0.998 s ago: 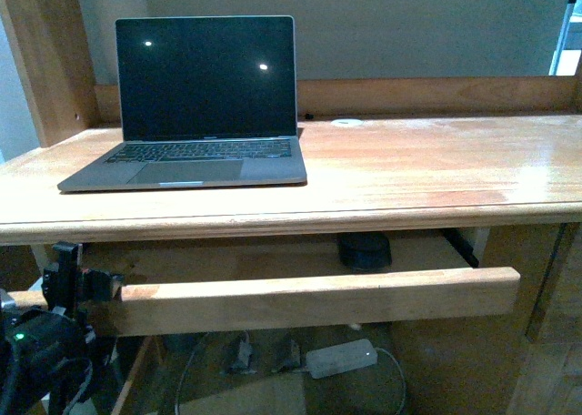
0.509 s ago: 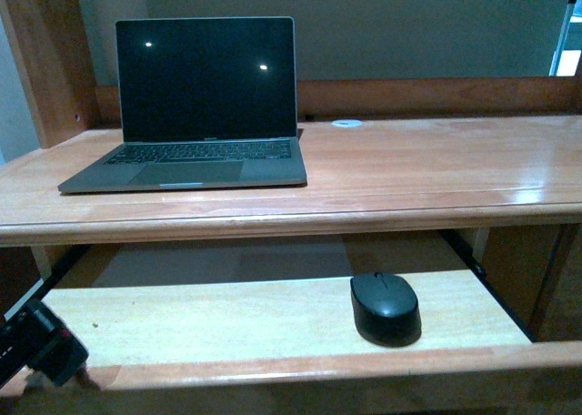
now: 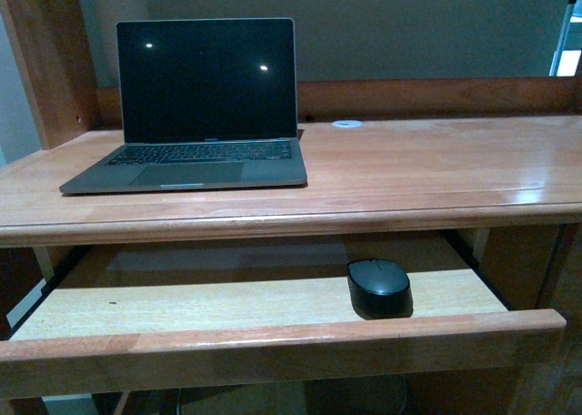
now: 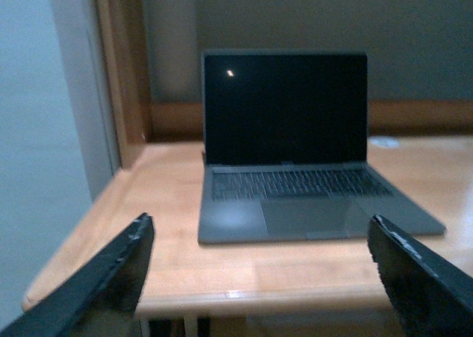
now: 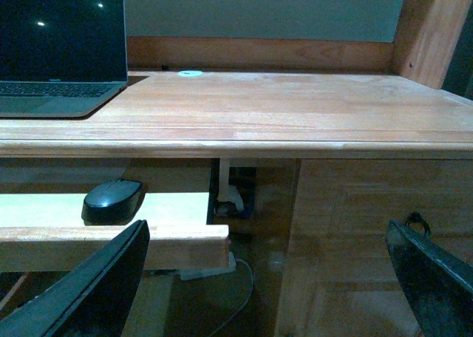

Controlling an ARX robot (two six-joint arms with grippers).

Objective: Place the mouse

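The black oval mouse (image 3: 378, 288) lies on the right part of the pull-out wooden tray (image 3: 182, 308) under the desk top, behind the tray's front rail. The right wrist view shows the mouse (image 5: 112, 200) near the tray's end. My right gripper (image 5: 267, 230) is open and empty; it hangs off the tray's right end, below desk height and apart from the mouse. My left gripper (image 4: 260, 225) is open and empty, held in front of the desk's left part and facing the laptop (image 4: 288, 145). Neither gripper shows in the front view.
The open grey laptop (image 3: 205, 106) stands on the left of the desk top (image 3: 436, 169). A small white disc (image 3: 346, 123) sits near the back rail. A cabinet door with a ring handle (image 5: 417, 222) stands right of the tray. A cable (image 5: 238, 278) hangs below.
The tray came out from nearly shut, baring the mouse, then slid back a little. The left gripper, at the tray's left corner before, has left the front view.
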